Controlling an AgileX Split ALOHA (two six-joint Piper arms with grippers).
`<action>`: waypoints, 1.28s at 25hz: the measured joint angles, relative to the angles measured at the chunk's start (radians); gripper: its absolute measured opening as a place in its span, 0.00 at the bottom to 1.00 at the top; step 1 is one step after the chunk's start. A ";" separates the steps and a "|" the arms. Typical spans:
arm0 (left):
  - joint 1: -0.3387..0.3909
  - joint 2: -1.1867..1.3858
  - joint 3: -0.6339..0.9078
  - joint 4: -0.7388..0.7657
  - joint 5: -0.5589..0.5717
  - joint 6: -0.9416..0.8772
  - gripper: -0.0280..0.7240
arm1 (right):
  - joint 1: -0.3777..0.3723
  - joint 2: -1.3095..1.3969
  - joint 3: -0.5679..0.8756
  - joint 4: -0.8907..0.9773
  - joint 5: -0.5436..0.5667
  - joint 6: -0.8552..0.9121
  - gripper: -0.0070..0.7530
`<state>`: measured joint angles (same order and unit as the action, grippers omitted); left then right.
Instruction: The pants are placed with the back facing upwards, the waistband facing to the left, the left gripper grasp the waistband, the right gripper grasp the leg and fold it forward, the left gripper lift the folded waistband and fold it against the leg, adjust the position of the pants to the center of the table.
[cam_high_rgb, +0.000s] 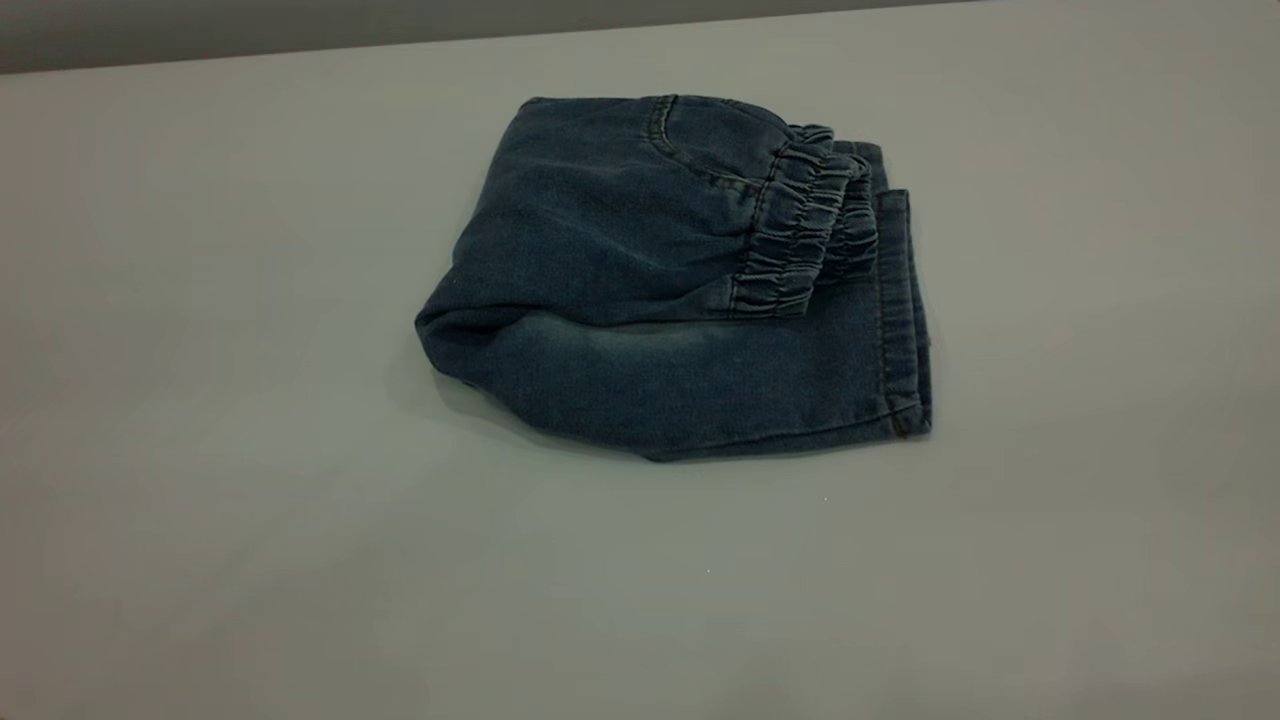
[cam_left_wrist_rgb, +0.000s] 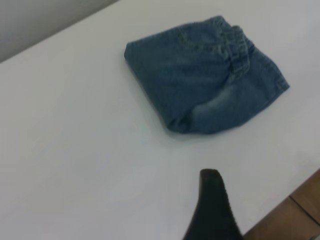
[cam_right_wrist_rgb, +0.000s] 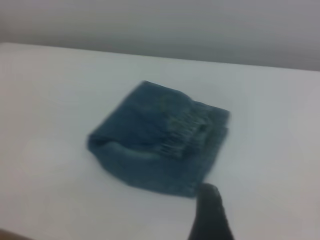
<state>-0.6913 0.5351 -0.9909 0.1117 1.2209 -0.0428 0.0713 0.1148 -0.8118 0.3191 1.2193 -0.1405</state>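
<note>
The pants (cam_high_rgb: 680, 290) lie folded into a compact bundle near the middle of the table (cam_high_rgb: 200, 420). The elastic waistband (cam_high_rgb: 800, 235) rests on top of the leg (cam_high_rgb: 700, 385), close to its stitched hem (cam_high_rgb: 900, 320). Neither arm shows in the exterior view. In the left wrist view only a black tip of my left gripper (cam_left_wrist_rgb: 212, 200) shows, well back from the pants (cam_left_wrist_rgb: 200, 75) and holding nothing. In the right wrist view a black tip of my right gripper (cam_right_wrist_rgb: 210, 212) sits just off a corner of the pants (cam_right_wrist_rgb: 155, 140), apart from the cloth.
Bare tabletop surrounds the pants on all sides. The table's far edge (cam_high_rgb: 300, 45) meets a grey wall. In the left wrist view the table's near edge and a brown floor (cam_left_wrist_rgb: 290, 215) lie beside my left gripper.
</note>
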 joint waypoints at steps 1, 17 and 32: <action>0.000 -0.023 0.027 0.000 0.000 0.000 0.66 | 0.000 -0.024 0.027 -0.020 -0.010 0.000 0.56; 0.000 -0.250 0.298 0.000 -0.002 -0.047 0.66 | 0.000 -0.115 0.308 -0.115 -0.153 0.000 0.56; 0.000 -0.380 0.473 -0.087 -0.114 -0.043 0.66 | 0.000 -0.115 0.306 -0.107 -0.151 0.001 0.56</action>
<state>-0.6913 0.1550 -0.5182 0.0252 1.1072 -0.0860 0.0713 0.0000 -0.5055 0.2124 1.0684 -0.1395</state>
